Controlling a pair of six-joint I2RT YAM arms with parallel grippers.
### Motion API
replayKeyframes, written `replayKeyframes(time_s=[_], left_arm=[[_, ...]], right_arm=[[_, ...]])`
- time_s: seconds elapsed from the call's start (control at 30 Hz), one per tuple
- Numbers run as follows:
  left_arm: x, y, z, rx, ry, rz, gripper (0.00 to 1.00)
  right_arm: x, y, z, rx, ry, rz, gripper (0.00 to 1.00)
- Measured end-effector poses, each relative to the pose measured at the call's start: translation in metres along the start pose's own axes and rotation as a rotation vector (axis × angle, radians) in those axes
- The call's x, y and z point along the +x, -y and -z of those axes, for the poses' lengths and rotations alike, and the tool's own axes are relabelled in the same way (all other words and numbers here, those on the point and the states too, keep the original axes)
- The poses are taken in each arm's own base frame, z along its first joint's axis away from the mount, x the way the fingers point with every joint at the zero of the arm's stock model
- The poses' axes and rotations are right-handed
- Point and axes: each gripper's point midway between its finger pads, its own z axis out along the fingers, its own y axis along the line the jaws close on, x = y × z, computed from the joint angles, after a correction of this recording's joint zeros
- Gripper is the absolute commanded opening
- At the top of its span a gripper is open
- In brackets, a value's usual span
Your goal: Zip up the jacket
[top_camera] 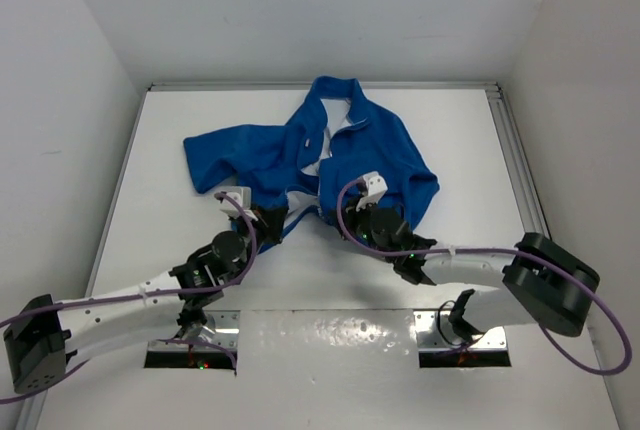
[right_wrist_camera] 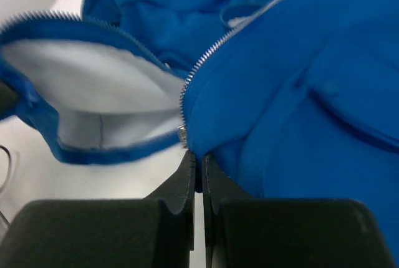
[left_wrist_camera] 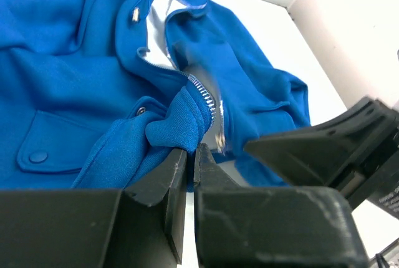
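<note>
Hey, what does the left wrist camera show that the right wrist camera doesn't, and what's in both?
Left wrist only: a silver snap near the collar and dark hardware at right, likely the other arm. Both: the blue jacket, its open front edge and whitish lining, its silver zipper teeth, and that arm's own jaws shut on the fabric.

The jacket [top_camera: 385, 155] lies rumpled, apparently unzipped, on the white table [top_camera: 465, 135].

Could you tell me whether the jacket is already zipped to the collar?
No, the jacket gapes open, whitish lining showing between its zipper halves.
</note>
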Motion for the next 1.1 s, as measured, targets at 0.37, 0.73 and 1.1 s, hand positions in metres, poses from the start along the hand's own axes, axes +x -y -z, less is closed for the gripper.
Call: replayKeyframes(time_s=[0.37,0.73,1.1], left_arm=[[0.003,0.000,-0.002,-0.002,-0.007,0.002,0.00],[-0.007,0.016,-0.003,0.039,-0.002,0.066,0.00],[-0.032,0.056,-0.007,0.168,0.044,0.185,0.00]], right_arm=[[-0.022,-0.011,-0.002,-0.040,0.077,-0.036,0.00],[-0.076,-0.033,0.049,-0.222,0.307,-0.138,0.00],[-0.073,-0.038,0.060,-0.280,0.314,-0.226,0.00]])
